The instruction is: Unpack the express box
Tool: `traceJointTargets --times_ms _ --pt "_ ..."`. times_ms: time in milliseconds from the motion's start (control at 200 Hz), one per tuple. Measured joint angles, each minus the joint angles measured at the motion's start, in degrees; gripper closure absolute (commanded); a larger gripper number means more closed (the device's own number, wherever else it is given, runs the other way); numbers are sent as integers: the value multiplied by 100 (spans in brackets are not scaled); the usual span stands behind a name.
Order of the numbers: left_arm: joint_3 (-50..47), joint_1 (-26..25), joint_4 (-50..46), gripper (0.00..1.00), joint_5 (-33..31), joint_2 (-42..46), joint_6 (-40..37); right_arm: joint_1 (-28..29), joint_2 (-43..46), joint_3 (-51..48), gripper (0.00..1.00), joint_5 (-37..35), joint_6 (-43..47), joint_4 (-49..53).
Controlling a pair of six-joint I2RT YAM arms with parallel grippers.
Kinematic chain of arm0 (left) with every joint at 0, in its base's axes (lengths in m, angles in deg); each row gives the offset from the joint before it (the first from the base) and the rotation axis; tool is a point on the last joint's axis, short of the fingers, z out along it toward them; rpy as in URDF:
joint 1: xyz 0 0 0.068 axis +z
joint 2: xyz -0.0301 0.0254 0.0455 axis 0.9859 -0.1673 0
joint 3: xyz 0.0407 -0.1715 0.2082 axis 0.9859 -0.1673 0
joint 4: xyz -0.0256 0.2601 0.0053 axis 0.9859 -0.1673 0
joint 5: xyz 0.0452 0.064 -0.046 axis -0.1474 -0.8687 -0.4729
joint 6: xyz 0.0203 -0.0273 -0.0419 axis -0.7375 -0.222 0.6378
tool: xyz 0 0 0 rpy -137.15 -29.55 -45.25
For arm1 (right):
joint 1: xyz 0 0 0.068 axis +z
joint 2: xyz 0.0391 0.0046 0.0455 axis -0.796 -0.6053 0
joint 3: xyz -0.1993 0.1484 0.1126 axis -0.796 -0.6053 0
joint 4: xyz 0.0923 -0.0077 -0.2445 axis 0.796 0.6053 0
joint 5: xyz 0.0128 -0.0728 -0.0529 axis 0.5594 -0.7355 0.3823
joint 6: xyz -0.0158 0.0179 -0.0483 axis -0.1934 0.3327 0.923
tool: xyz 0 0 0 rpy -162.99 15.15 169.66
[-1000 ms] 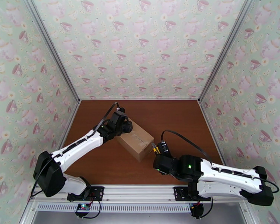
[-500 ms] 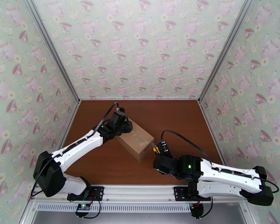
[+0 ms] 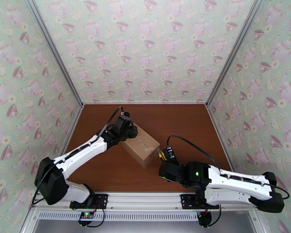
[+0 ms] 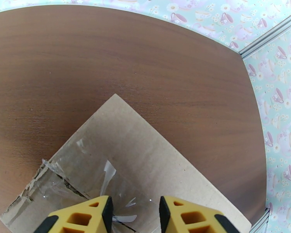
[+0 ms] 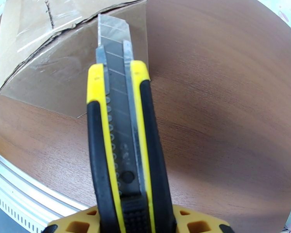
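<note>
The express box [image 3: 141,147], a plain brown carton with clear tape on its seam, lies closed and angled mid-table. My left gripper [image 3: 130,131] rests over its far-left top corner. In the left wrist view its yellow fingers [image 4: 87,216] stand apart above the taped box top [image 4: 145,152] with nothing between them. My right gripper [image 3: 163,157] sits at the box's near-right corner, shut on a yellow-and-black utility knife [image 5: 122,125]. The knife's blade is extended, and its tip reaches the upper edge of the box [image 5: 48,55] at that corner.
Teacup-patterned walls [image 3: 145,47] enclose the brown wooden table [image 3: 184,121] on three sides. An aluminium rail [image 3: 145,199] runs along the near edge by the arm bases. Bare wood lies behind and to the right of the box.
</note>
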Motion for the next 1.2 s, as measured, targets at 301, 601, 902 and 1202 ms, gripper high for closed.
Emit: traceJointTargets --times_ms 301,601,902,1202 --pt "0 0 0 61 0 0 2 0 -149 15 100 -17 0 0" --pt "0 0 -2 60 0 37 0 0 -306 184 100 -74 20 52" --pt "0 0 0 60 0 48 2 0 -492 286 100 -177 61 140" --pt "2 0 -2 61 0 52 2 0 -675 367 100 -280 79 212"
